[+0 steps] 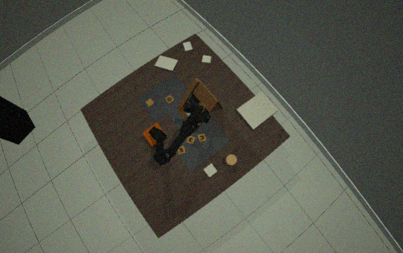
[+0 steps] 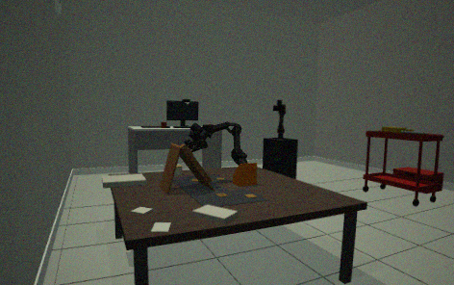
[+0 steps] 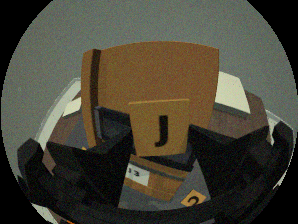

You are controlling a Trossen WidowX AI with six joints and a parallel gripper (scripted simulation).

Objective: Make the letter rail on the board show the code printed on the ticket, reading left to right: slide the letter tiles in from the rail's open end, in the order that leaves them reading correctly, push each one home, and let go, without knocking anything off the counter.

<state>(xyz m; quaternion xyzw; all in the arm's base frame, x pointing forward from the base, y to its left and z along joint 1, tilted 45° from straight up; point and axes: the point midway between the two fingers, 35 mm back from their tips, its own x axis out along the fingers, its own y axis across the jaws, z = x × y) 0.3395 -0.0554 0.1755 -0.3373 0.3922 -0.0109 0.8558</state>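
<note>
My gripper (image 3: 160, 131) is shut on an orange-yellow letter tile (image 3: 161, 117), whose dark J faces the wrist camera upright. The gripper and tile are over the sloping wooden board (image 1: 207, 97) (image 2: 169, 168) (image 3: 155, 70), in front of its upper part in the wrist view. The dark rail (image 3: 113, 121) runs behind and below the tile, partly hidden by it and the fingers. I cannot tell whether the tile touches the rail. The white ticket (image 3: 138, 174) is lower on the board; it is partly covered and its print cannot be read in full.
Loose tiles lie on the blue-grey mat (image 1: 194, 160): two tiles (image 1: 149, 102) (image 1: 169, 99) on one side of the board, several tiles (image 1: 190, 139) (image 1: 201, 138) on the other. A round tan disc (image 1: 230, 160), white cards (image 1: 210, 170) and a large pale slab (image 1: 257, 110) lie farther out.
</note>
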